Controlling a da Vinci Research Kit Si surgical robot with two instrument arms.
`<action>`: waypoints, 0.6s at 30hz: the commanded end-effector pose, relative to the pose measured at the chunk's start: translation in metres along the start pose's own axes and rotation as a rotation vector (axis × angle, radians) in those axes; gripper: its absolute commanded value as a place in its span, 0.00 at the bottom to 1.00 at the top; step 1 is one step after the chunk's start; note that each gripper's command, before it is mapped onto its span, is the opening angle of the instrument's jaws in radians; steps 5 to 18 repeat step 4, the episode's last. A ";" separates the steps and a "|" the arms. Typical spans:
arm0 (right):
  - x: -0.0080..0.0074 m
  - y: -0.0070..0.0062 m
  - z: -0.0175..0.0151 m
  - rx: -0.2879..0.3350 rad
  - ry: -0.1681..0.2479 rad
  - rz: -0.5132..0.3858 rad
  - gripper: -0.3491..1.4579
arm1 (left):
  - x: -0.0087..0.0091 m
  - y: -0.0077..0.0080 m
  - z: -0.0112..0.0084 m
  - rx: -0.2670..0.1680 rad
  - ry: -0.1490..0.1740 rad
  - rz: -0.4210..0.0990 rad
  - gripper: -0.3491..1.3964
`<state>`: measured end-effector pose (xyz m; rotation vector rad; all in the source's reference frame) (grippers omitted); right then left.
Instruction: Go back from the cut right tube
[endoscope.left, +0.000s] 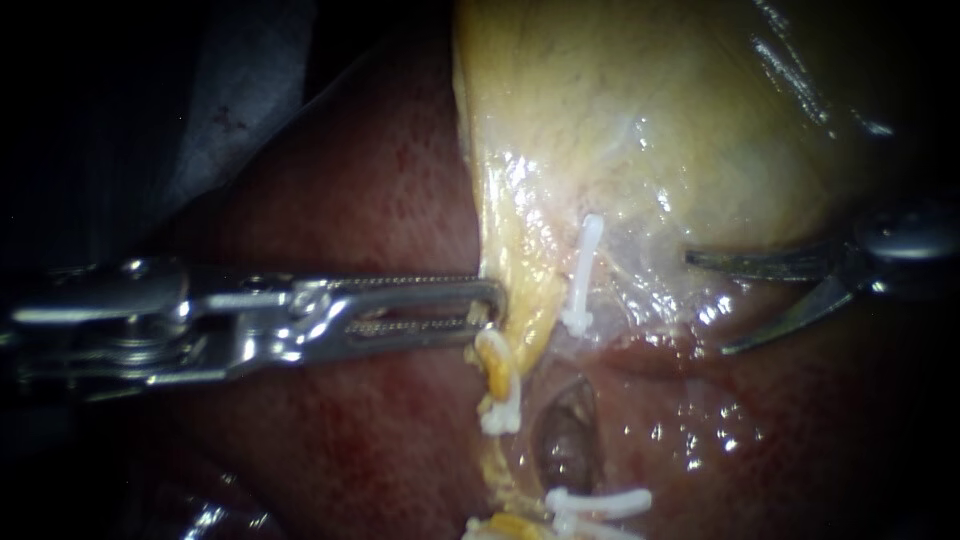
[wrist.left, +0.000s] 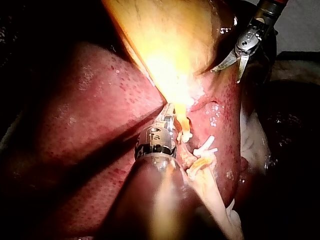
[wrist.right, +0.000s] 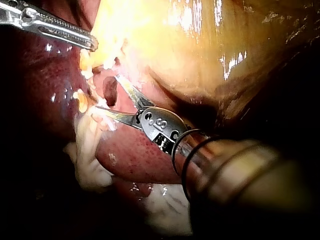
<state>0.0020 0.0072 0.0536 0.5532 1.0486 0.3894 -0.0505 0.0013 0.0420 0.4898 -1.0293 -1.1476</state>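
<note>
Two blades, right instrument (endoscope.left: 705, 303): wide apart, at 3 o'clock.
Left instrument (endoscope.left: 490, 310): jaws holding gallbladder (endoscope.left: 650, 120) edge, 9 o'clock.

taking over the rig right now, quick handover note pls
Left instrument: end effector shut on the gallbladder edge.
Right instrument: blades open, holding nothing, lying beside the upper clip and apart from it.
Done: the cut looks made, with a gap between that clip and the lower clips.
Left: draw the right instrument back, away from the clips.
</note>
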 end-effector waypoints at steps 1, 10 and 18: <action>0.0000 0.0000 0.0000 0.000 0.000 0.000 0.65 | 0.0000 0.0000 0.0000 0.000 0.000 0.000 0.00; 0.0000 0.0000 0.0000 0.000 0.000 0.000 0.65 | 0.0000 0.0000 0.0000 0.000 0.000 0.000 0.00; 0.0000 0.0000 0.0000 0.000 0.000 0.000 0.65 | 0.0000 0.0000 0.0000 0.000 0.000 0.000 0.00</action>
